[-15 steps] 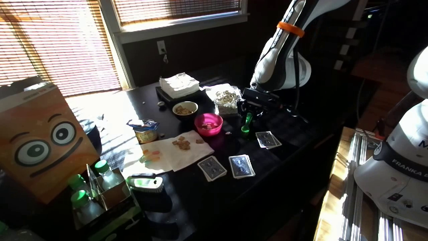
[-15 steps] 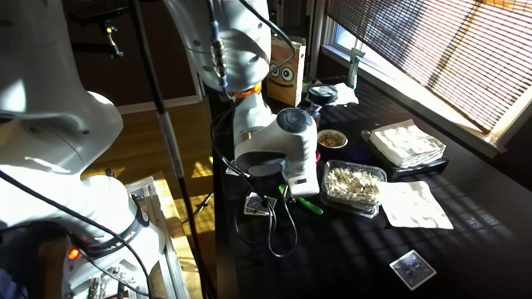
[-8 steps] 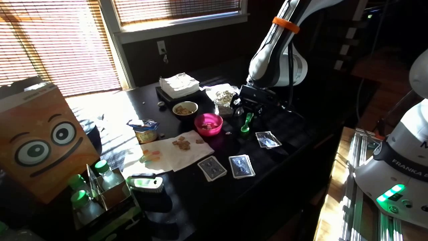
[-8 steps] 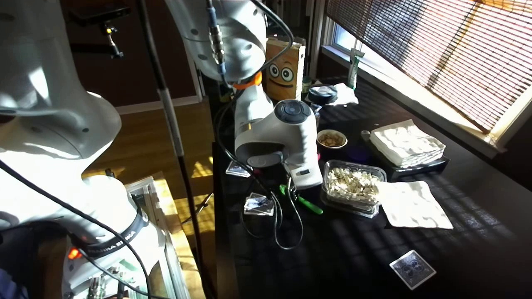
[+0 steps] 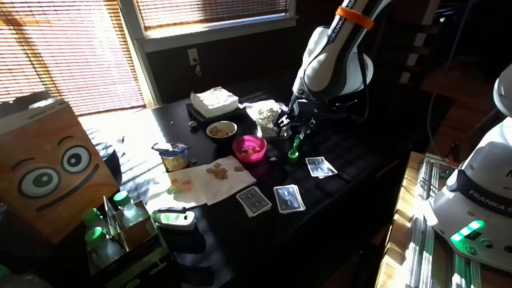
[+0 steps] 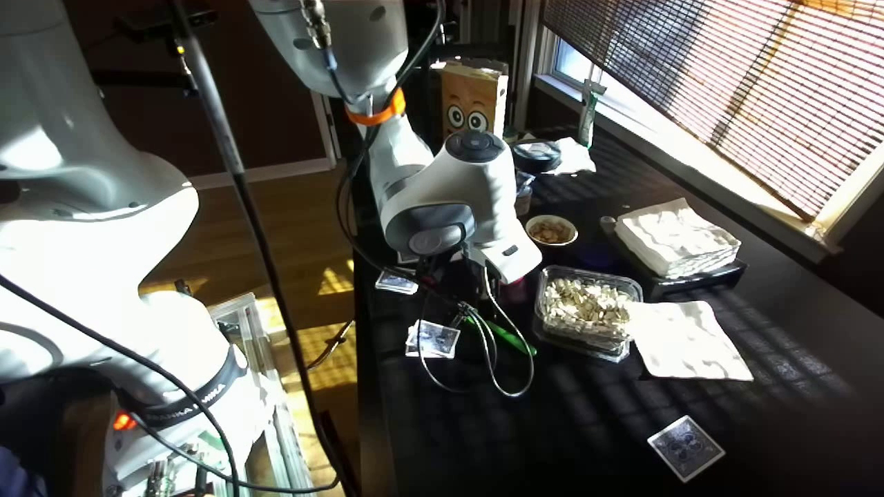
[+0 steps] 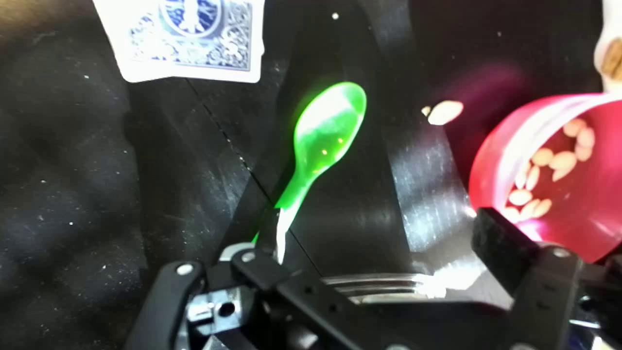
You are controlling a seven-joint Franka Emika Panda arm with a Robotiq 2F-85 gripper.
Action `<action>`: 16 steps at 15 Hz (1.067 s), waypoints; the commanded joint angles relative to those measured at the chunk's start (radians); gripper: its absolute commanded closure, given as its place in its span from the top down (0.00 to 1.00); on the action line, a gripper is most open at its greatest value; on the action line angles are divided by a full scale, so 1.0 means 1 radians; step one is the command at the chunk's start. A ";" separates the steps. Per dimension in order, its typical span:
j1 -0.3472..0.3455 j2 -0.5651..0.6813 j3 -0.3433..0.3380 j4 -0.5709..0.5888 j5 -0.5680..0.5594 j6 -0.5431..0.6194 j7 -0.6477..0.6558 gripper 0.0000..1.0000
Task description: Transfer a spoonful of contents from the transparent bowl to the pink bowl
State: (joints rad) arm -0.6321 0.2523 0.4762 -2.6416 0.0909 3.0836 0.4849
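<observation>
My gripper [image 7: 384, 228] stands open in the wrist view, its fingers wide apart with nothing held. The green spoon [image 7: 328, 131] lies on the dark table, its handle running under the finger on the left of that view; touching or apart, I cannot tell. Beyond the finger on the right is the pink bowl [image 7: 486, 160], holding several pale seeds. In an exterior view the pink bowl [image 5: 250, 158] sits beside the spoon [image 5: 294, 149]. The transparent bowl [image 6: 583, 343] is a clear, boxy container full of pale flat seeds. Only part of its rim [image 7: 369, 279] shows below my gripper.
A bowl of tan cereal [image 5: 221, 130] stands behind the pink bowl. Playing cards [image 5: 289, 199] lie toward the table's front edge. A napkin [image 6: 694, 342] touches the clear container, and a napkin stack [image 6: 677, 238] sits near the window. A loose seed [image 7: 445, 113] lies by the pink bowl.
The jaws have spread wider. My gripper has tilted and risen slightly, and the wrist has shifted toward the far end of the table. The spoon and bowls have stayed in place.
</observation>
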 commanded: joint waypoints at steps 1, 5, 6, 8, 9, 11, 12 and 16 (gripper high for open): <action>0.039 -0.098 -0.038 -0.038 -0.076 -0.116 -0.030 1.00; 0.375 -0.169 -0.352 -0.041 -0.007 -0.183 -0.062 1.00; 0.428 -0.174 -0.404 -0.039 -0.036 -0.191 -0.039 1.00; 0.509 -0.183 -0.487 -0.035 -0.099 -0.211 0.000 1.00; 0.538 -0.186 -0.516 -0.032 -0.127 -0.224 0.021 1.00; 0.578 -0.193 -0.556 -0.028 -0.173 -0.244 0.058 1.00; 0.591 -0.196 -0.568 -0.026 -0.191 -0.255 0.073 1.00; 0.619 -0.207 -0.588 -0.022 -0.235 -0.285 0.119 1.00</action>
State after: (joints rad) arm -0.0420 0.0847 -0.0879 -2.6574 -0.0905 2.8460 0.5480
